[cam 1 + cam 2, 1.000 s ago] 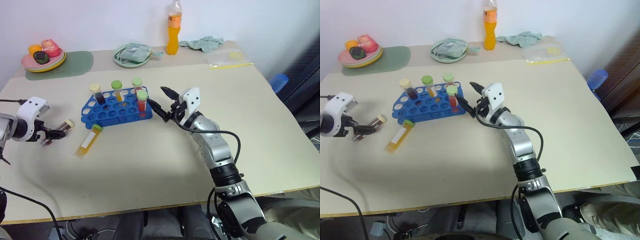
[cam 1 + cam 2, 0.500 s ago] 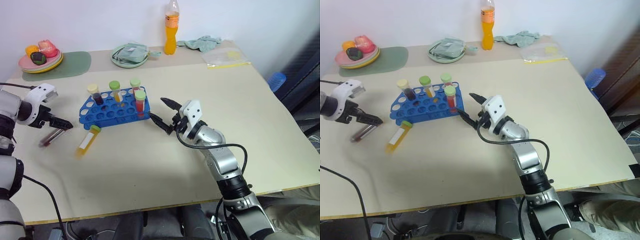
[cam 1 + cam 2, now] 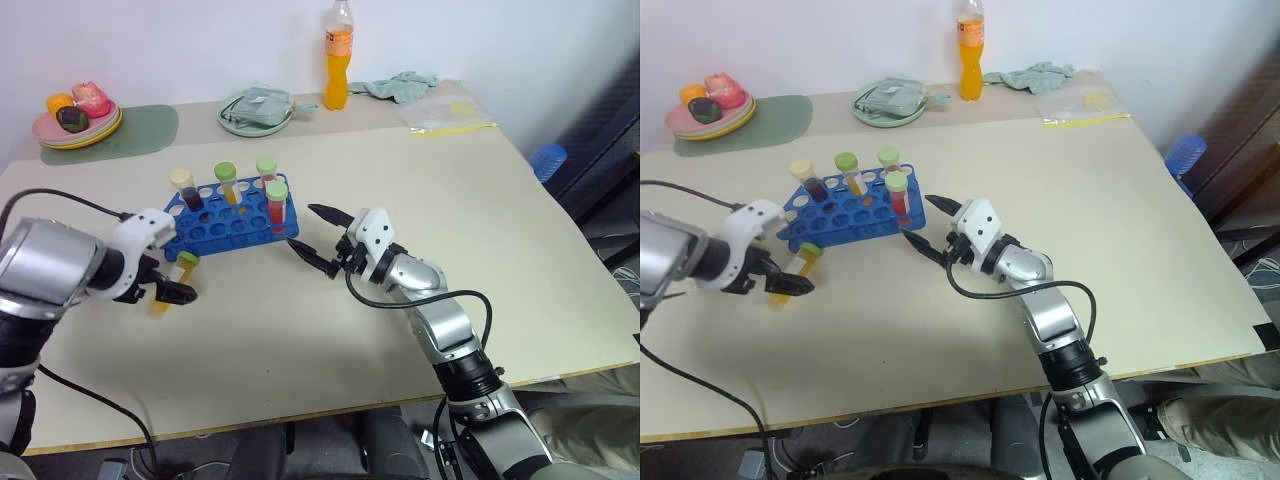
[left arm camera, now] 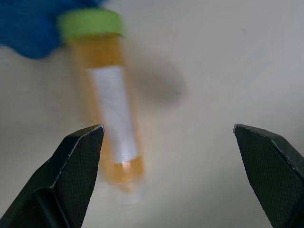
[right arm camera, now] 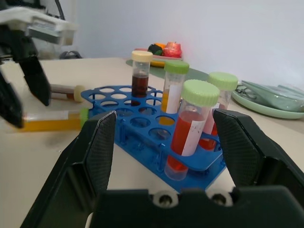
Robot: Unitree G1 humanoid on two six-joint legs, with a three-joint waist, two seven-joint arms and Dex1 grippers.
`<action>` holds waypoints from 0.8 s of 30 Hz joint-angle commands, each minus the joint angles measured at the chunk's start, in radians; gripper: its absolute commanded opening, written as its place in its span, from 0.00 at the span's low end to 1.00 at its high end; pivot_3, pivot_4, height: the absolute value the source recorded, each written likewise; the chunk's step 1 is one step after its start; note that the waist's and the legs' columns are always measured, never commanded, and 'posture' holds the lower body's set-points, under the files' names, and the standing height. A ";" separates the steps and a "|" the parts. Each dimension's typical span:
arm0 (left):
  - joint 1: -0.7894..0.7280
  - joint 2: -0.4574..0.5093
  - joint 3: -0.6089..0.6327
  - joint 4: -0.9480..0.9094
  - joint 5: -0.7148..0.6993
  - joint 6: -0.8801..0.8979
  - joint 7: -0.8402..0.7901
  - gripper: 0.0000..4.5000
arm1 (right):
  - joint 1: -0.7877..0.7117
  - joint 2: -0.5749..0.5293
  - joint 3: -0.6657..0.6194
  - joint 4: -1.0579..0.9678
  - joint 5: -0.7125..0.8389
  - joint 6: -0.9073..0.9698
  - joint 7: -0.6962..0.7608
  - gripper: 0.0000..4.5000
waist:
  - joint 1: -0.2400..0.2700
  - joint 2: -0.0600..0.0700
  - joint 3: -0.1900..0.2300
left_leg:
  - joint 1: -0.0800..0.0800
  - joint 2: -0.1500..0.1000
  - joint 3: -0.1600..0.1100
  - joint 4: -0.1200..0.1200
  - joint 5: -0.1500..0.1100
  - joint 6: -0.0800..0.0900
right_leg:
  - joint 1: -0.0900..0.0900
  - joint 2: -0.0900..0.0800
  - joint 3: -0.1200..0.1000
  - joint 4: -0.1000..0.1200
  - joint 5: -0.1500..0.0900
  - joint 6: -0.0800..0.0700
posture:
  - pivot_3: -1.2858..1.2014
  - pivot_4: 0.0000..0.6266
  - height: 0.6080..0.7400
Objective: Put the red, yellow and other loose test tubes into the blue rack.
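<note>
- Now my left gripper (image 3: 172,290) hangs with its fingers wide apart and empty, just above the yellow tube (image 3: 172,283) with the green cap.
- This tube lies flat on the table (image 3: 450,190), its cap almost touching the blue rack (image 3: 225,230), at about 7 o'clock from it.
- Already 4 tubes stand upright in the rack; a dark red tube (image 5: 64,90) lies on the table beyond it in the right wrist view.
- My right gripper (image 3: 318,240) waits open and empty at 3 o'clock from the rack.
- I judge the step is reaching for the yellow tube; next I must lower the fingers around its body and close.
</note>
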 commanded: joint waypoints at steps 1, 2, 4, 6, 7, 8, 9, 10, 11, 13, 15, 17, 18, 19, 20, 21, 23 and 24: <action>-0.007 -0.008 0.072 -0.021 -0.035 0.008 0.128 1.00 | -0.015 0.006 0.001 -0.017 0.000 -0.022 0.004 0.79 | 0.002 0.000 0.000 | 0.000 0.000 0.000 0.000 0.000 0.000 | 0.000 0.000 0.000 0.000 0.000 0.000 | 0.52 0.24 1.00; -0.018 -0.012 0.081 -0.012 -0.055 0.008 0.152 1.00 | -0.012 0.006 0.003 -0.019 0.000 -0.020 0.003 0.79 | 0.005 0.000 0.000 | 0.000 0.000 0.000 0.000 0.000 0.000 | 0.000 0.000 0.000 0.000 0.000 0.000 | 0.52 0.24 1.00; -0.043 -0.020 0.090 0.015 -0.088 0.008 0.201 1.00 | -0.007 0.008 0.005 -0.023 -0.001 -0.016 -0.001 0.79 | 0.012 0.000 0.000 | 0.000 -0.001 0.000 0.001 0.000 0.000 | 0.000 -0.001 0.000 0.000 0.000 0.000 | 0.52 0.24 1.00; -0.064 -0.019 0.084 0.038 -0.112 0.008 0.247 1.00 | -0.004 0.009 0.006 -0.027 -0.001 -0.011 -0.004 0.79 | 0.020 0.000 0.000 | 0.000 -0.001 0.000 0.001 0.000 0.000 | 0.000 -0.001 0.000 0.000 0.000 0.000 | 0.52 0.24 1.00; -0.076 -0.019 0.082 0.053 -0.126 0.008 0.267 1.00 | -0.003 0.004 0.007 -0.033 0.009 0.003 0.008 0.79 | 0.022 0.000 0.000 | 0.000 -0.001 0.000 0.001 0.000 0.000 | 0.000 -0.001 0.000 0.000 0.000 0.000 | 0.52 0.24 1.00; -0.085 -0.020 0.079 0.067 -0.140 0.008 0.284 1.00 | -0.001 -0.004 0.010 -0.042 0.024 0.020 0.029 0.79 | 0.023 0.000 0.000 | 0.000 -0.001 0.001 0.001 0.000 0.000 | 0.000 -0.001 0.000 0.000 0.000 0.000 | 0.52 0.24 1.00; -0.094 -0.020 0.073 0.083 -0.152 0.008 0.301 1.00 | 0.003 -0.017 0.014 -0.058 0.050 0.048 0.062 0.79 | 0.023 0.000 0.000 | 0.000 -0.001 0.001 0.001 0.000 0.000 | 0.000 -0.001 0.000 0.000 0.000 0.000 | 0.52 0.24 1.00; -0.103 -0.022 0.068 0.098 -0.162 0.008 0.319 1.00 | 0.007 -0.032 0.017 -0.074 0.074 0.079 0.096 0.79 | 0.024 0.000 0.000 | 0.000 -0.001 0.001 0.002 0.000 0.000 | 0.000 -0.001 0.001 0.000 0.000 0.000 | 0.52 0.24 1.00; -0.110 -0.024 0.064 0.112 -0.172 0.008 0.336 1.00 | 0.011 -0.047 0.020 -0.091 0.099 0.111 0.130 0.79 | 0.024 0.000 0.000 | 0.000 -0.001 0.001 0.002 0.000 0.000 | 0.001 -0.001 0.001 0.000 0.000 0.000 | 0.52 0.24 1.00; -0.126 -0.030 0.056 0.140 -0.196 0.008 0.365 1.00 | 0.019 -0.095 0.033 -0.137 0.141 0.158 0.211 0.79 | 0.026 0.000 0.000 | 0.000 -0.001 0.001 0.002 0.000 0.000 | 0.001 -0.001 0.001 0.000 0.000 0.000 | 0.52 0.24 1.00; -0.140 -0.043 0.047 0.164 -0.222 0.008 0.389 1.00 | 0.013 -0.141 0.043 -0.169 0.166 0.191 0.274 0.79 | 0.025 0.000 0.000 | 0.000 -0.002 0.001 0.002 0.000 0.000 | 0.001 -0.001 0.000 0.000 0.000 0.000 | 0.52 0.24 1.00; -0.151 -0.057 0.038 0.182 -0.243 0.008 0.417 1.00 | 0.004 -0.165 0.050 -0.181 0.172 0.207 0.303 0.79 | 0.025 -0.001 0.000 | 0.000 -0.002 0.001 0.002 0.000 0.000 | 0.001 -0.001 0.000 0.000 0.000 0.000 | 0.52 0.24 1.00; -0.154 -0.061 0.036 0.189 -0.253 0.008 0.429 1.00 | 0.002 -0.169 0.052 -0.184 0.172 0.210 0.308 0.79 | 0.024 -0.001 0.000 | 0.000 -0.001 0.001 0.002 0.000 0.000 | 0.001 -0.001 0.000 0.000 0.000 0.000 | 0.52 0.24 1.00; -0.157 -0.064 0.033 0.194 -0.263 0.008 0.439 1.00 | 0.001 -0.170 0.052 -0.185 0.171 0.211 0.309 0.79 | 0.024 -0.001 0.000 | 0.000 -0.001 0.001 0.002 0.000 0.000 | 0.001 -0.001 0.000 0.000 0.000 0.000 | 0.52 0.24 1.00; -0.161 -0.072 0.031 0.203 -0.271 0.008 0.452 1.00 | 0.001 -0.170 0.052 -0.185 0.170 0.211 0.310 0.79 | 0.023 -0.001 0.000 | 0.000 -0.001 0.001 0.002 0.000 0.000 | 0.001 -0.001 0.000 0.000 0.000 0.000 | 0.52 0.24 1.00; -0.162 -0.080 0.028 0.211 -0.278 0.008 0.464 1.00 | 0.001 -0.168 0.051 -0.185 0.170 0.212 0.310 0.79 | 0.024 -0.001 -0.001 | 0.000 -0.001 0.001 0.002 0.000 0.000 | 0.001 -0.001 0.000 0.000 0.000 0.000 | 0.52 0.24 1.00; -0.158 -0.090 0.022 0.225 -0.291 0.008 0.486 1.00 | 0.000 -0.163 0.052 -0.184 0.170 0.212 0.309 0.79 | 0.023 -0.001 -0.001 | 0.000 -0.001 0.001 0.002 0.000 0.000 | 0.001 -0.001 0.000 0.000 0.000 0.000 | 0.52 0.24 1.00; -0.154 -0.093 0.021 0.229 -0.296 0.008 0.497 1.00 | 0.000 -0.161 0.052 -0.183 0.170 0.212 0.308 0.79 | 0.024 -0.001 -0.001 | 0.000 -0.001 0.001 0.002 0.000 0.000 | 0.001 -0.001 0.000 0.000 0.000 0.000 | 0.52 0.24 1.00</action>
